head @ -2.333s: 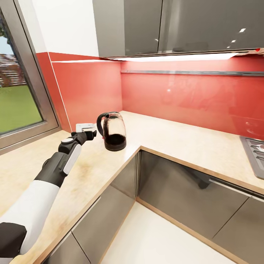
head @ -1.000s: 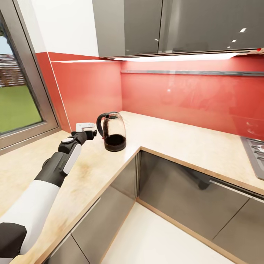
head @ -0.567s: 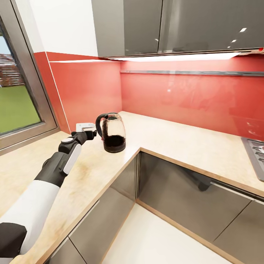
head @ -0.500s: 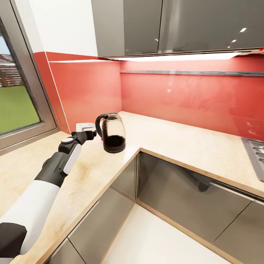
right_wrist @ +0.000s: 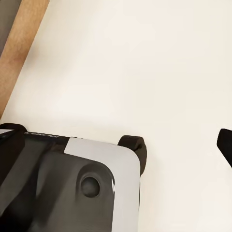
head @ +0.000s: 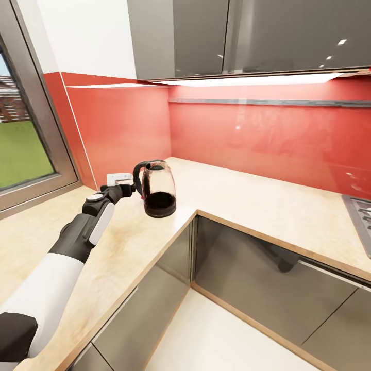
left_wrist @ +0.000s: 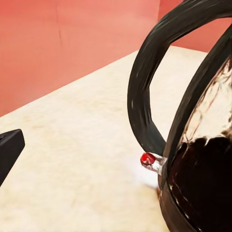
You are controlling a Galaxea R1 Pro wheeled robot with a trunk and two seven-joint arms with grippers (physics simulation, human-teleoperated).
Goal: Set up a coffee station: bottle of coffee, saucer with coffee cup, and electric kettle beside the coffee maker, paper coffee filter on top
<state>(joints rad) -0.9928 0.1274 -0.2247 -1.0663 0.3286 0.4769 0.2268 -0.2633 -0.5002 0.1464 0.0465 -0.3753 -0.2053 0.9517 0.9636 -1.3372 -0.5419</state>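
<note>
Left of frame centre, the electric kettle [head: 157, 188] drifts slightly leftward with your view as the base turns; your left gripper [head: 130, 188] stays at its handle, jaws' width untellable, coffee maker unseen.

Electric kettle [head: 158, 189] on kitchen countertop [head: 268, 206]

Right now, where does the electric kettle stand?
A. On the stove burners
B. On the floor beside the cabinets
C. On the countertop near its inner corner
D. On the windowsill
C: the electric kettle stands upright on the tan kitchen countertop close to the inner corner edge, with the left tool right beside its black handle.
</note>
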